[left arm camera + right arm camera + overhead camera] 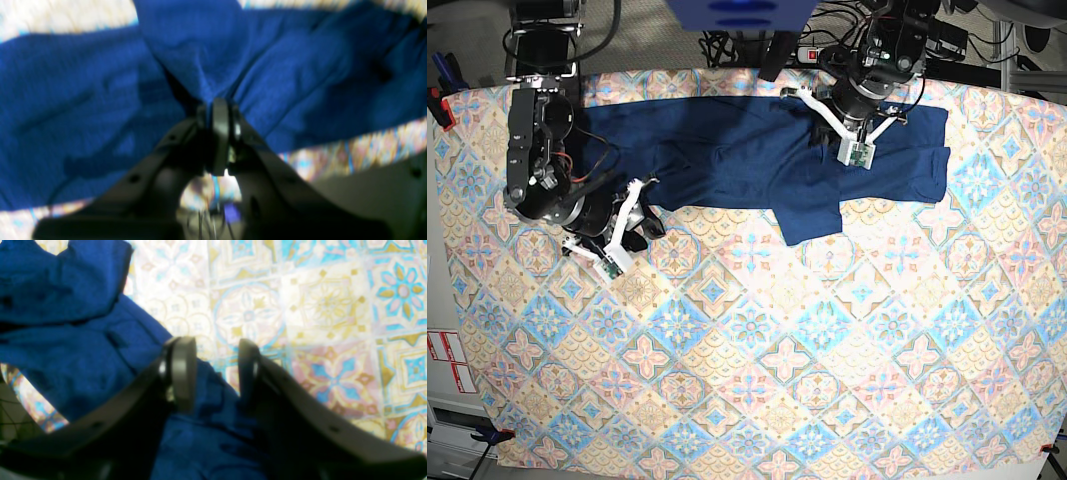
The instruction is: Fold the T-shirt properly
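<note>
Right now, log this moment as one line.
left pincer: pinching T-shirt fold | right pincer: open at shirt edge | cloth: patterned, shirt spread, unfolded

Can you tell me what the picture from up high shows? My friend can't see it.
A dark blue T-shirt lies spread across the far side of a table covered in a colourful tile-pattern cloth. The left gripper is holding up a fold of the shirt, and the right gripper sits open at its edge.
</note>
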Motion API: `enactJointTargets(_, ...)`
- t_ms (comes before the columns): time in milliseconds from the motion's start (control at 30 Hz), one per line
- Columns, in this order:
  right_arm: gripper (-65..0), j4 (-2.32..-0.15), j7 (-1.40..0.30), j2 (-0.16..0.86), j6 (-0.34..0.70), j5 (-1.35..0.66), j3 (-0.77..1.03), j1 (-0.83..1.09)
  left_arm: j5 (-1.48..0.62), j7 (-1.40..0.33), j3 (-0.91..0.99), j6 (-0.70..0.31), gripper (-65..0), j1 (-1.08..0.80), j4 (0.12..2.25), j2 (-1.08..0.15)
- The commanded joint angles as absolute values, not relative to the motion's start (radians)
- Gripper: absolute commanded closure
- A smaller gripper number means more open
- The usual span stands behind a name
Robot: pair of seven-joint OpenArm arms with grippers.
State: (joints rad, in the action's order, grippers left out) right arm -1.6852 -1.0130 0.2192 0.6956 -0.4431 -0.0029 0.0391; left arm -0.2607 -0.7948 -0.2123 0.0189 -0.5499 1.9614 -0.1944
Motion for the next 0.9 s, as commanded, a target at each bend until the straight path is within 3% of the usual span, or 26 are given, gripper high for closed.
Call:
enactJointTargets(0,-20.1,-1.705,-0.992,0.229,0.698,-0.458,0.002,0.025,-0.262,-0.803,-0.211,0.015,-11.2,-0.547,1.977,-0.196)
enactJointTargets(133,-20.1,-1.705,-0.992,0.229,0.698,-0.458,0.007,0.025,-0.265,-0.834,-0.205,0.015,-23.1,-0.542,1.977,-0.196)
enactJointTargets(233,-20.1,-1.705,-0.992,0.229,0.698,-0.458,0.007,0.025,-0.271,-0.828,-0.151,0.015,-26.9,-0.542,1.995,-0.188)
enactJointTargets(467,-20.1,-1.705,-0.992,0.229,0.698,-0.458,0.001,0.024,-0.271,-0.831,0.025,0.013,-27.7,-0.410,1.959,-0.084)
enactJointTargets(867,-20.0,-1.705,-0.992,0.229,0.698,-0.456,0.007,0.025,-0.429,-0.831,0.018,0.013,-27.2,-0.145,1.646,-0.081)
